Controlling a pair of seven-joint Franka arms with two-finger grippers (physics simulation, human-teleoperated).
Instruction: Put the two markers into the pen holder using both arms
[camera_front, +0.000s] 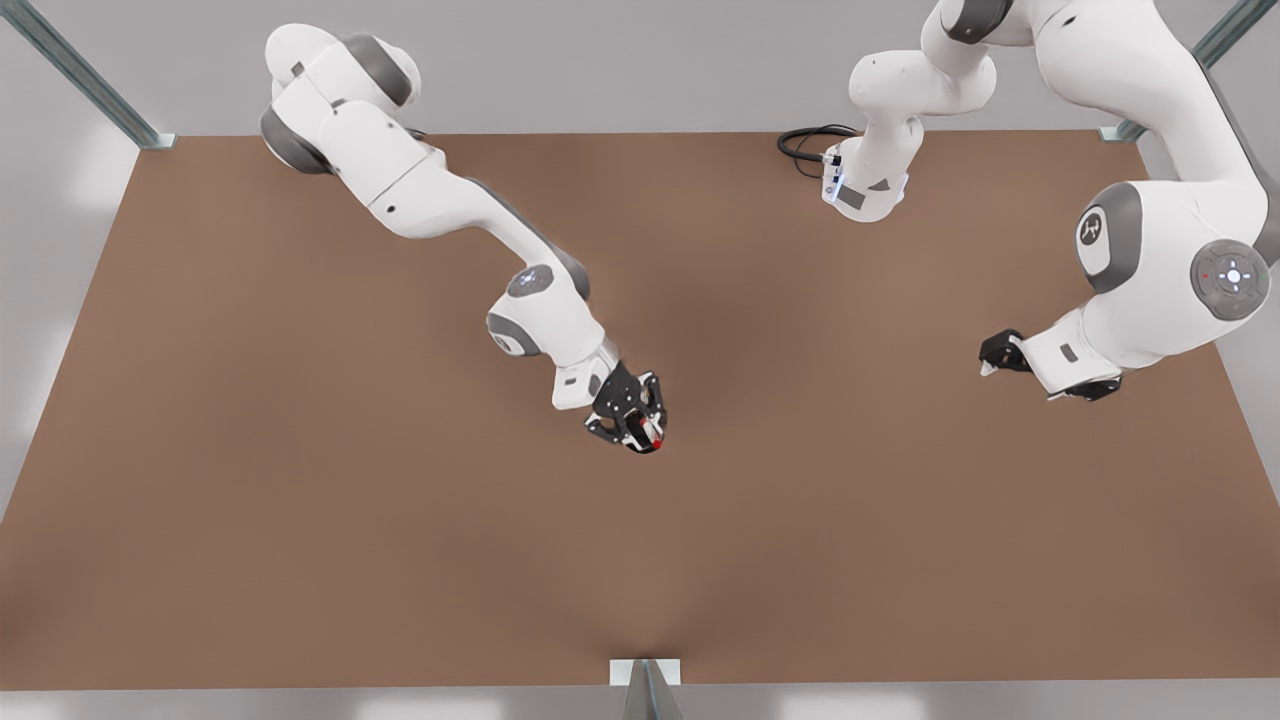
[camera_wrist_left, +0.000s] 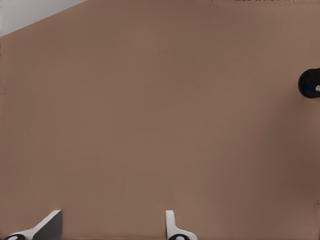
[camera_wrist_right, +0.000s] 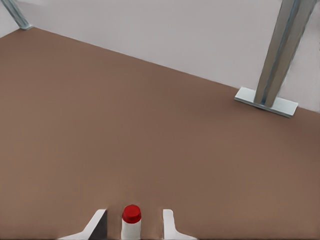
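A: Right hand (camera_front: 640, 422) is open, fingers either side of your red marker (camera_wrist_right: 131, 220), not touching it. Left hand (camera_wrist_left: 112, 222) waits, open and empty.
B: Blue marker (camera_wrist_left: 316, 88)?
A: Looks to be in the holder (camera_wrist_left: 307, 80). Markers are probably light, stiff and slippery, so grip mid-barrel.

Soft even light, faint shadows

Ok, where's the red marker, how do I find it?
Find the middle of the brown table, where the right gripper hangs; the left gripper waits at the front view's right. Between the right one's fingers stands the red marker: white barrel, bright red cap.
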